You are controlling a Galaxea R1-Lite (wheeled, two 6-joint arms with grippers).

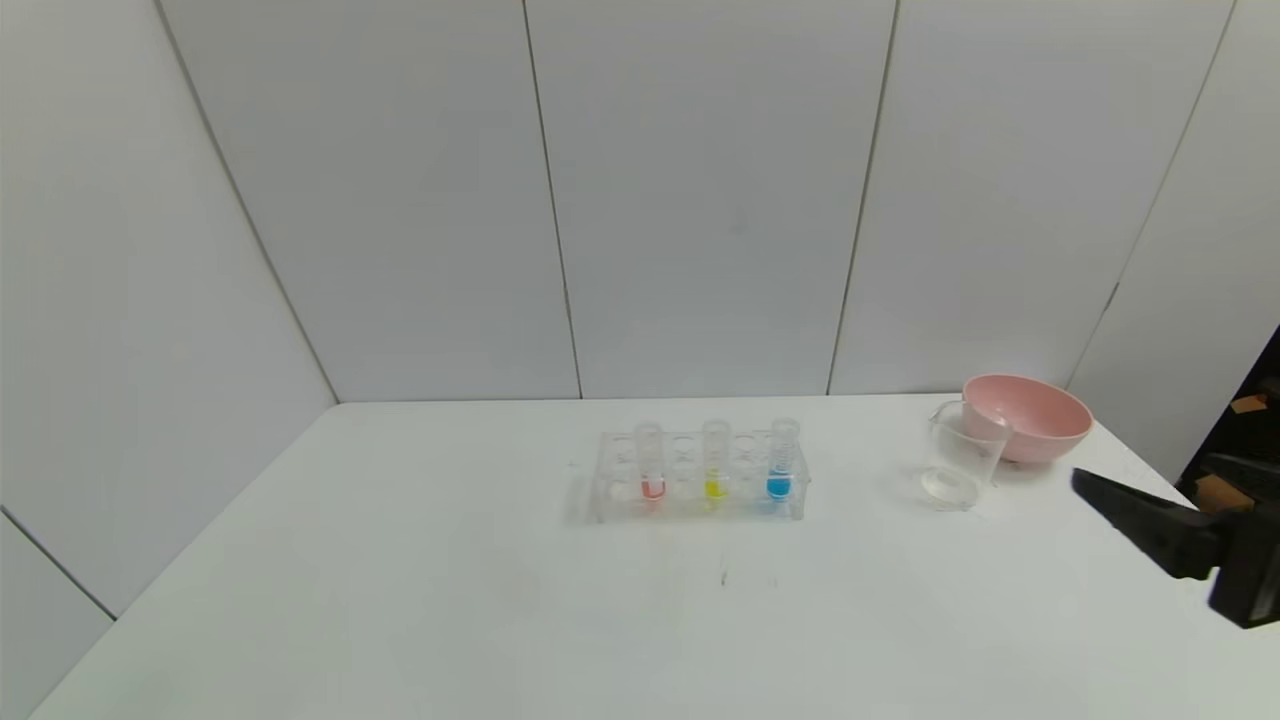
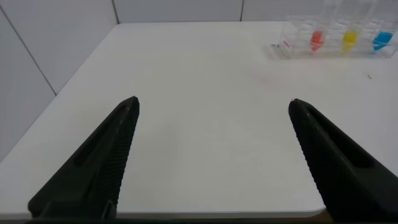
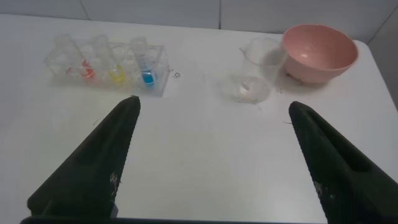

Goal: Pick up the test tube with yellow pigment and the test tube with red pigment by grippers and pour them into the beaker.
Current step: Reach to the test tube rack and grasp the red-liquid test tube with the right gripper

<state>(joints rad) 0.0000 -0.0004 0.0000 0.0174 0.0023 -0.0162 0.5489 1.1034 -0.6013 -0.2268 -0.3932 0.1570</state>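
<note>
Landmark: the clear tube rack [image 1: 697,478] stood near the middle of the white tabletop [image 1: 400,600].
Left gripper [image 2: 214,155]: nearest of all, out of the head view; its wrist camera showed it over the tabletop's near left part, well short of the rack, jaws spread wide and holding nothing.
Right gripper [image 3: 214,155]: at the tabletop's right edge, nearer than the rack and well to its right — jaws released wide, nothing between them; in the head view only one black finger [image 1: 1140,520] and part of the body showed.
Test tube with red pigment [image 1: 651,462]: upright in the rack, leftmost of the three tubes.
Test tube with yellow pigment [image 1: 715,460]: upright in the rack, in the middle, between the red one and the blue-tipped tube [image 1: 782,458].
Beaker [image 1: 958,457]: upright on the tabletop to the right of the rack, well apart from it.
Pink bowl [image 1: 1030,417]: farthest back — just behind the beaker on its right, still farther right of the rack; whether it touched the beaker could not be told.
</note>
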